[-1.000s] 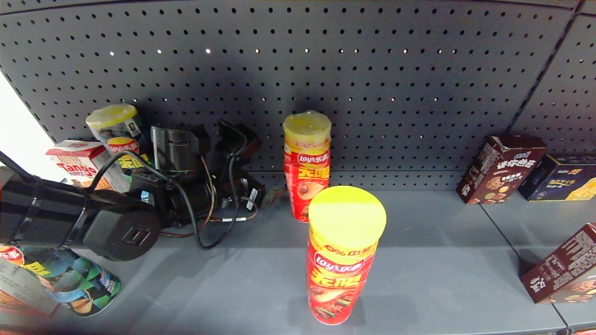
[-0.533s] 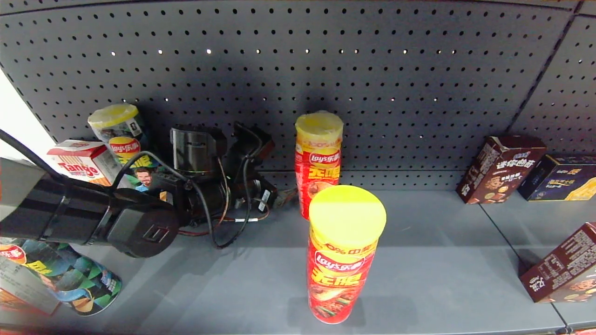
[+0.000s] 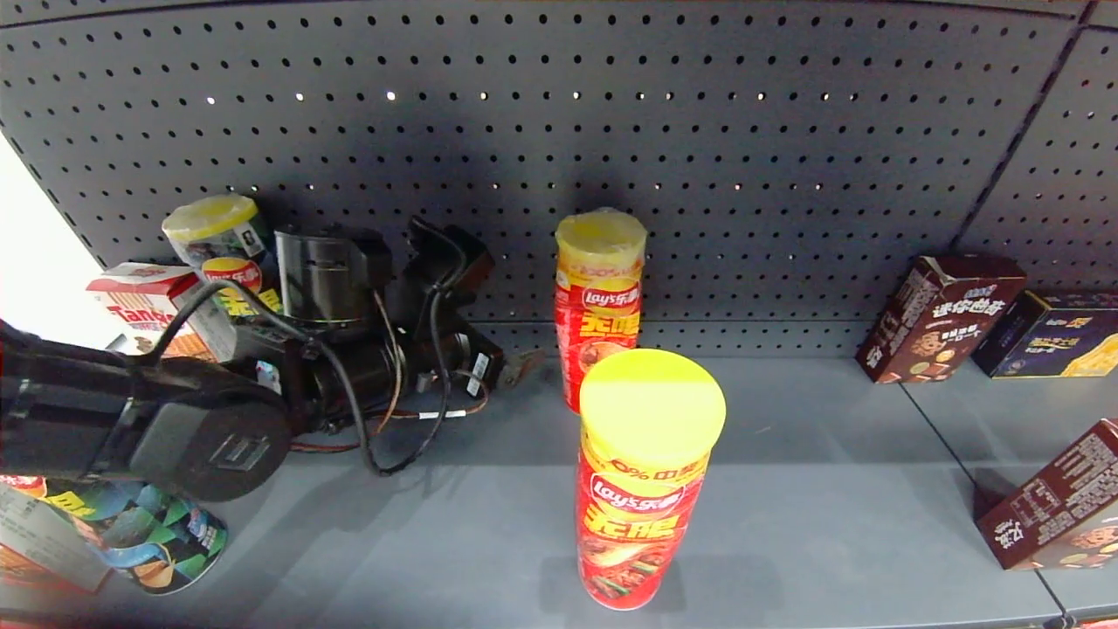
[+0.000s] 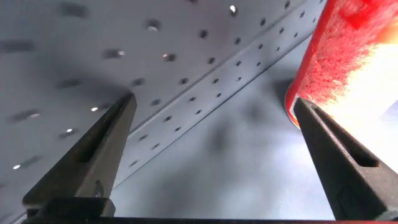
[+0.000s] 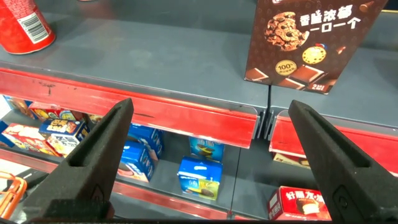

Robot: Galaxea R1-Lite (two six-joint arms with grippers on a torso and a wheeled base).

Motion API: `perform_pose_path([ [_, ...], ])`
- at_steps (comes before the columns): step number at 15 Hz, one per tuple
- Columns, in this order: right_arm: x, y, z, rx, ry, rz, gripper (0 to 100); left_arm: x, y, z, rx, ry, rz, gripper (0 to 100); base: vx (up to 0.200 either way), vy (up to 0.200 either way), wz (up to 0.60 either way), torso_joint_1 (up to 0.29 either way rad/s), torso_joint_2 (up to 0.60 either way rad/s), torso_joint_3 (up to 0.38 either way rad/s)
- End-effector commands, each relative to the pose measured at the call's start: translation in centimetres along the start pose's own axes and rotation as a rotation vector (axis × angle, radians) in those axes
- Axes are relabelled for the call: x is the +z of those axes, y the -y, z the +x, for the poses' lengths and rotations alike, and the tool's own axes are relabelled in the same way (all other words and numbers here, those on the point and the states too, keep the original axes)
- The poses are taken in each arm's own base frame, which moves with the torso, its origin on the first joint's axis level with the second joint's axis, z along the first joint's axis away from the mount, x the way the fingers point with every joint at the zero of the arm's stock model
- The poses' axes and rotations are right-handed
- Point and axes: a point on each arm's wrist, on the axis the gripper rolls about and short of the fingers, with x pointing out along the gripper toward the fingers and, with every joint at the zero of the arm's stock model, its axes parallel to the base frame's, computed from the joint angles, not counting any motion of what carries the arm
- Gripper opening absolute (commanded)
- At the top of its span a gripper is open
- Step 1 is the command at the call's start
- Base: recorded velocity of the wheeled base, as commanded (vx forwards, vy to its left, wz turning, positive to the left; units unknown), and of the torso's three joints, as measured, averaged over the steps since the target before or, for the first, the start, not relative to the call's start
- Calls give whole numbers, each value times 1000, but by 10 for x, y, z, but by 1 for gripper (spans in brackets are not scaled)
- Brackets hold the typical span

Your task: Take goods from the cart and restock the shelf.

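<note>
Left tool [image 4: 212,99] spread wide, empty, beside rear red can [image 3: 599,306]: placement seems done; right tool [image 5: 210,104] likewise spread, empty; next, back out without tipping it

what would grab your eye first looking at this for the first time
Two tall red chip cans with yellow lids stand out on the grey shelf: the front can near the edge and the rear can by the pegboard. The left claw sits open beside the rear can, on its left. Dark brown boxes stand at the shelf's right end.
</note>
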Motion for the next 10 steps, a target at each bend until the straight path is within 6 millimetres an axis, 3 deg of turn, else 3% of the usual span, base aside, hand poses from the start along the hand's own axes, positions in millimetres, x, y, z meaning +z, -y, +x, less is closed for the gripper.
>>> perform_pose_path([
  [1,0,0,0,0,-1,0,100,26,2,-44,8,96,4,100,0,0,0,0,0,0],
  [6,0,0,0,0,-1,0,100,69,16,-99,-26,281,-62,100,0,0,0,0,0,0],
  [8,0,0,0,0,-1,0,100,69,17,-119,-31,310,-58,100,0,0,0,0,0,0],
  [10,0,0,0,0,-1,0,100,64,18,-168,-26,375,-55,100,0,0,0,0,0,0],
])
